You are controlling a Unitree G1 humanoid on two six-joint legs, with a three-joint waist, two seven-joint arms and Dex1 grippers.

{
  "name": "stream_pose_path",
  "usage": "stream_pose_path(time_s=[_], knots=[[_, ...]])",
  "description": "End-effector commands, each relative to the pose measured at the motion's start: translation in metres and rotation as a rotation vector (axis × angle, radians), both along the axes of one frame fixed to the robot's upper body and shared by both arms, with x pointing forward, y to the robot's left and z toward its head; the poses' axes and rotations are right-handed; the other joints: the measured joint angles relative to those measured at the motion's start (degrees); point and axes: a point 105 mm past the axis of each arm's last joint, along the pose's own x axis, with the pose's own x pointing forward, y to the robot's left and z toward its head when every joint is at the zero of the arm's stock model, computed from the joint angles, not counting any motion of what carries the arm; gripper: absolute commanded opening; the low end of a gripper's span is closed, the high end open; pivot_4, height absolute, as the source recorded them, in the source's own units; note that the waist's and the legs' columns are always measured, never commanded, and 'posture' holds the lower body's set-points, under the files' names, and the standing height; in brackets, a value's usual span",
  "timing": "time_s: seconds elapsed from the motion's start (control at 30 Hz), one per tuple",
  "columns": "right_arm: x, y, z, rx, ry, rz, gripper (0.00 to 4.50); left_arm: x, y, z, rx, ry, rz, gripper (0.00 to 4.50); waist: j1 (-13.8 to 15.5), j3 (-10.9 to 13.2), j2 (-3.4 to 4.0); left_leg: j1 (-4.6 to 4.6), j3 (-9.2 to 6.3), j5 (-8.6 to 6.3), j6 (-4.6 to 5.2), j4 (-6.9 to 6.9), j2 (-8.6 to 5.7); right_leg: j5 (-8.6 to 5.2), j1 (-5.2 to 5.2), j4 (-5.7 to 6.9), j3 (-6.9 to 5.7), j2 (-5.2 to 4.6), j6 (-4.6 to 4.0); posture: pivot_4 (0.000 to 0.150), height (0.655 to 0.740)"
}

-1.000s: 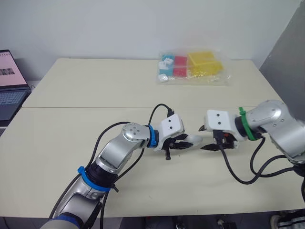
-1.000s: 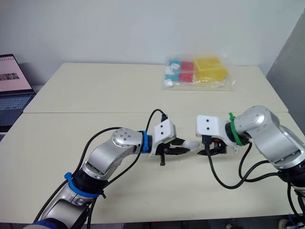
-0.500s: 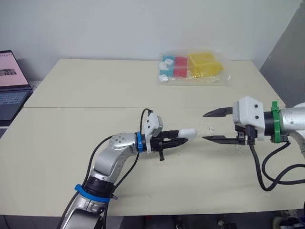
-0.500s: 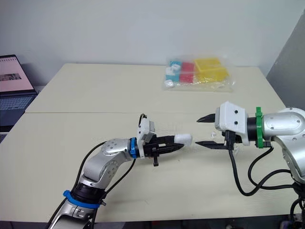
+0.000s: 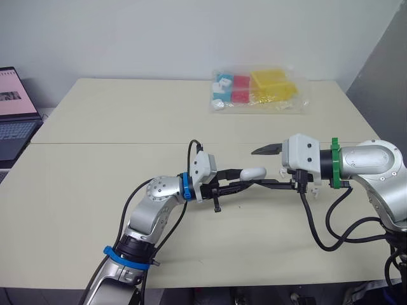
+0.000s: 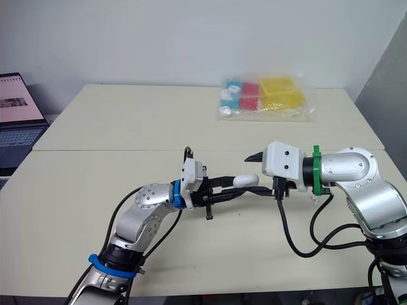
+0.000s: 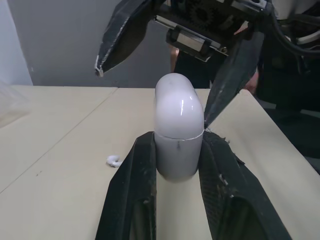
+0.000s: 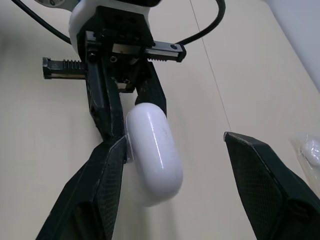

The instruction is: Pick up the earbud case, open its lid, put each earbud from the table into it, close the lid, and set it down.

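Left eye view: holds the white earbud case (image 5: 253, 173) above the bench (image 5: 127, 127) in the left hand (image 5: 243, 180), closed tight on its lower half, with the rounded lid end sticking out past the fingertips and the lid shut. Meets the right hand (image 5: 255, 168) there, spread wide and gripping nothing, one finger above the case and the other beneath it. Right wrist view: sits close against one finger (image 8: 102, 175), well apart from the other, contact not certain.
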Motion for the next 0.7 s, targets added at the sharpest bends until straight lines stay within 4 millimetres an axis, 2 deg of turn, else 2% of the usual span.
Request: stream_pose_path(time_s=[0.03, 0.63, 0.7], knots=[[0.004, -0.002, 0.010, -0.025, -0.069, 0.005, 3.22, -0.009, -0.003, 0.005, 0.005, -0.085, -0.044, 0.79, 0.0, 0.0, 0.00, 0.01, 0.01, 0.00, 0.00, 0.00, 0.00, 0.00, 0.00, 0.00, 0.00, 0.00, 0.00, 0.150, 0.7400], [0.008, -0.010, 0.030, -0.023, -0.090, -0.003, 3.22, -0.008, -0.001, -0.005, 0.075, -0.134, -0.067, 0.79, 0.0, 0.0, 0.00, 0.00, 0.01, 0.00, 0.00, -0.01, 0.02, 0.00, -0.01, -0.02, -0.01, 0.01, 0.00, 0.150, 0.7400], [0.000, -0.010, 0.029, -0.019, -0.037, 0.023, 3.22, -0.005, -0.001, -0.005, 0.067, -0.120, -0.052, 0.79, 0.0, 0.0, 0.00, 0.00, 0.01, 0.00, 0.00, -0.02, 0.02, 0.00, -0.01, -0.02, -0.01, 0.01, 0.00, 0.150, 0.7400]])
